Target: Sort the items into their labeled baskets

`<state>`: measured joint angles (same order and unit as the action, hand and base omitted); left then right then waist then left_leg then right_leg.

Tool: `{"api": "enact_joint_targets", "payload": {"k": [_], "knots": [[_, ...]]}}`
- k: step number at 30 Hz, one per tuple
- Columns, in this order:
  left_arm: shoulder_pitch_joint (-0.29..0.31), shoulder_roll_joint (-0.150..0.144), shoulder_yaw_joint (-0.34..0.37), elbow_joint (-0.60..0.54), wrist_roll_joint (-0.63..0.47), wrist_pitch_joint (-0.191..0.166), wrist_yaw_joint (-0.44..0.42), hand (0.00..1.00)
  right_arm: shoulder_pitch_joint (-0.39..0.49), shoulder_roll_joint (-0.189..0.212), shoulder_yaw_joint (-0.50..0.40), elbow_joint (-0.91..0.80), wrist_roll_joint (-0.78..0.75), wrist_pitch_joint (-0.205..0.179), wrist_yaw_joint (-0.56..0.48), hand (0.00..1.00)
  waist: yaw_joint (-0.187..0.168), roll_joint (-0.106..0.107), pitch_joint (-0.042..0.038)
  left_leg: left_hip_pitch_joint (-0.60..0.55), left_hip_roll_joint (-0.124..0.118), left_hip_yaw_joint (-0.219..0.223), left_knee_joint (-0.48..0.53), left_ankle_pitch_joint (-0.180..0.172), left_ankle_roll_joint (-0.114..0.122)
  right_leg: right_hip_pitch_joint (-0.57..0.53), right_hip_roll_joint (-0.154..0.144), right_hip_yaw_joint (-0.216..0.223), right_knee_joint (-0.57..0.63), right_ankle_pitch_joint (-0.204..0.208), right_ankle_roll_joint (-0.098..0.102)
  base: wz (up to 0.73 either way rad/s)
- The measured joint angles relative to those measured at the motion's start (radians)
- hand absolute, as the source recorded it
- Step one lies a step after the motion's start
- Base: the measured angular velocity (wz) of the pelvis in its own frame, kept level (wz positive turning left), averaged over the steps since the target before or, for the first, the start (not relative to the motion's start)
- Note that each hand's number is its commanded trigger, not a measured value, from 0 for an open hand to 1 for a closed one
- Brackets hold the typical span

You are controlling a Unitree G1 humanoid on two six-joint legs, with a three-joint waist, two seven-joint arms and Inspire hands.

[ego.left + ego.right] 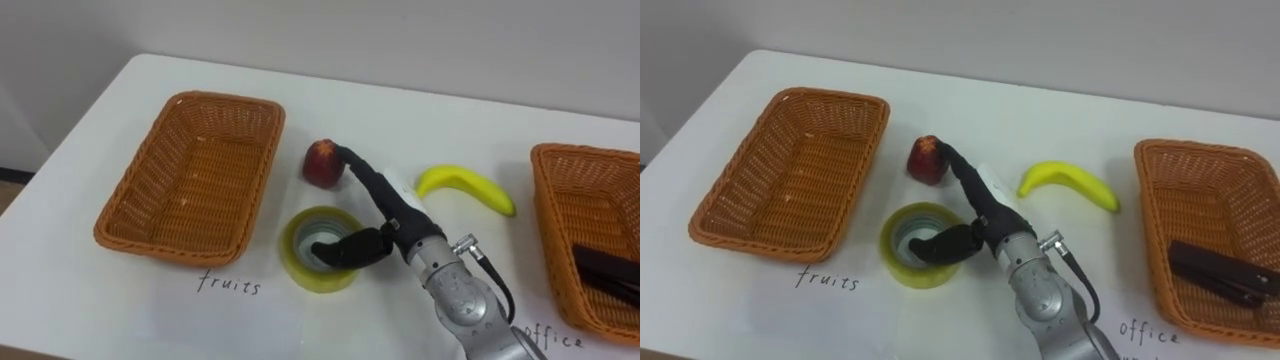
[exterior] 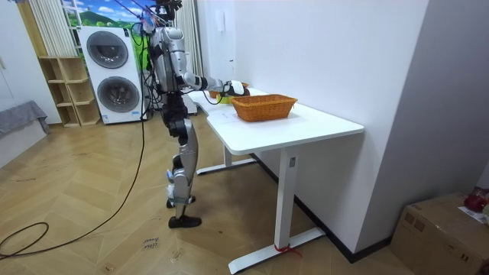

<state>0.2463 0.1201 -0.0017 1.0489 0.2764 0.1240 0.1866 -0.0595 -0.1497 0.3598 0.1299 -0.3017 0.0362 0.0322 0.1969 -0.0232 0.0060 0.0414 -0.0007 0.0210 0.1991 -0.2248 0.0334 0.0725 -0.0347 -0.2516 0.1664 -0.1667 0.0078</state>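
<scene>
Right hand point(image 1: 398, 222) released: fingers point(image 1: 365, 180) stretched straight, tips touching the small red apple point(image 1: 320, 165), thumb angled down over the hollow of the yellowish-green ring of tape point(image 1: 298, 262). We read this as a reach for the apple, not yet a grasp, since nothing is closed round it. The apple sits on the white table point(image 1: 420, 115), just behind the tape, between the empty oblong wicker basket on the left point(image 1: 150, 240) and the curved yellow banana point(image 1: 468, 187). It looks round and dull red, and we judge it likely to roll if nudged. The wicker basket on the right point(image 1: 548, 175) holds a dark flat office tool point(image 1: 608, 272), so we judge the fruit belongs in the left one
</scene>
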Motion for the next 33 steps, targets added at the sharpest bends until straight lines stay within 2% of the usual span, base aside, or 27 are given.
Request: {"api": "enact_joint_targets", "payload": {"k": [9, 13, 20, 23, 27, 33], "knots": [[-0.001, -0.013, 0.002, 0.0, -0.001, 0.003, 0.0, 0.0, -0.002, 0.004, -0.019, 0.017, -0.01, 0.0, 0.022, 0.0, -0.001, -0.006, 0.0024, 0.002, 0.0, -0.001, -0.002, 0.0, 0.0, 0.003, 0.0, 0.001, 0.0, 0.0, 0.0, 0.0], [-0.001, -0.014, 0.001, 0.0, -0.001, 0.016, -0.001, 0.0, -0.004, 0.006, -0.028, 0.017, -0.01, 0.009, 0.045, 0.0, -0.001, -0.015, 0.0042, 0.001, 0.0, -0.003, -0.003, 0.0, 0.0, 0.003, 0.0, 0.001, 0.001, 0.0, 0.0, 0.0], [-0.002, -0.013, 0.001, 0.001, -0.001, 0.029, 0.0, 0.0, -0.009, 0.006, -0.029, 0.017, -0.016, 0.011, 0.054, 0.0, -0.002, -0.017, 0.004, 0.001, 0.0, -0.004, -0.003, 0.0, 0.0, 0.003, 0.0, 0.001, 0.001, 0.0, 0.0, 0.0], [-0.002, -0.013, 0.003, 0.002, -0.005, 0.034, 0.0, 0.0, -0.018, 0.006, -0.029, 0.013, -0.024, 0.029, 0.064, 0.0, -0.003, -0.017, 0.0039, 0.001, -0.001, -0.004, -0.002, 0.0, 0.0, 0.003, 0.0, 0.0, 0.001, 0.0, 0.0, 0.0], [-0.001, -0.012, 0.02, 0.002, -0.008, 0.039, -0.001, 0.0, -0.03, 0.005, -0.031, 0.007, -0.06, 0.033, 0.099, 0.0, -0.005, -0.019, 0.003, 0.001, -0.001, -0.004, -0.002, 0.0, 0.0, 0.004, -0.001, -0.001, 0.002, 0.0, 0.0, 0.0], [-0.001, -0.005, 0.02, 0.0, -0.008, 0.044, -0.002, 0.0, -0.049, 0.004, -0.031, -0.014, -0.102, 0.079, 0.18, 0.0, -0.018, -0.03, -0.0039, 0.007, -0.009, -0.011, -0.002, 0.0, 0.0, 0.012, -0.002, 0.0, 0.001, 0.0, 0.0, 0.03]]}}
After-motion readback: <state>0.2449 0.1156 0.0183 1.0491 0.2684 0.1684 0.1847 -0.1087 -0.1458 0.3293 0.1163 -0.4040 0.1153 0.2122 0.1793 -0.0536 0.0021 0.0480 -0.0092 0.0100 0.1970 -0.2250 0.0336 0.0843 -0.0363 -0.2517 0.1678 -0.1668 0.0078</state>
